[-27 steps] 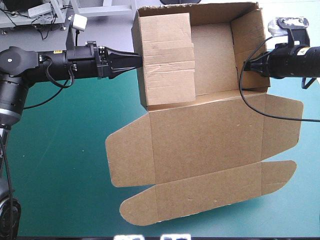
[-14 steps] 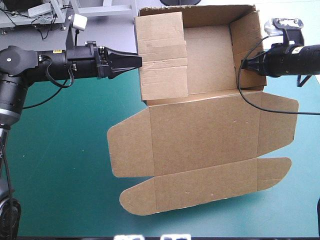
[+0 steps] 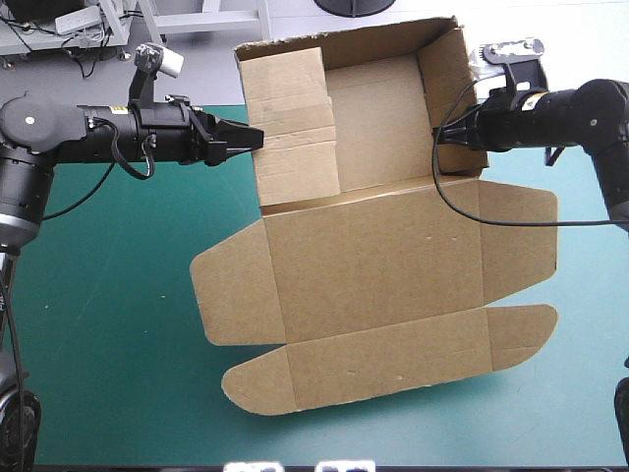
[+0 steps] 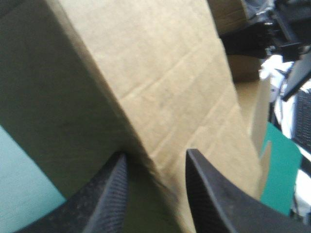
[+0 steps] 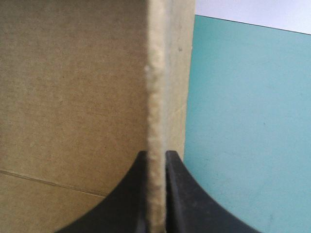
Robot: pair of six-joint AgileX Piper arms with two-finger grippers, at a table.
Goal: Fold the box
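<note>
The box (image 3: 373,285) is an open tray with its lid flat, held in the air above the teal-green surface (image 3: 118,295). The tray half is on the far side, its walls raised, and its far wall reaches over the surface's far edge in the high view. The lid spreads toward the near edge, with a rounded flap on each side and a long strip with rounded ears nearest the robot.

The left gripper (image 3: 257,136) comes in from the left and meets the tray's left wall, where an inner panel is folded down. From its own wrist, the black fingers (image 4: 109,194) are spread, and the ridge of that wall (image 4: 160,73) runs down between them (whether either finger presses on the board cannot be told).

The right gripper (image 3: 439,138) reaches the tray's right wall from the right. Its wrist view shows the fingers (image 5: 156,154) pressed almost together, pinching the pale cut edge of the board (image 5: 73,87), with bare surface (image 5: 243,121) to one side.
</note>
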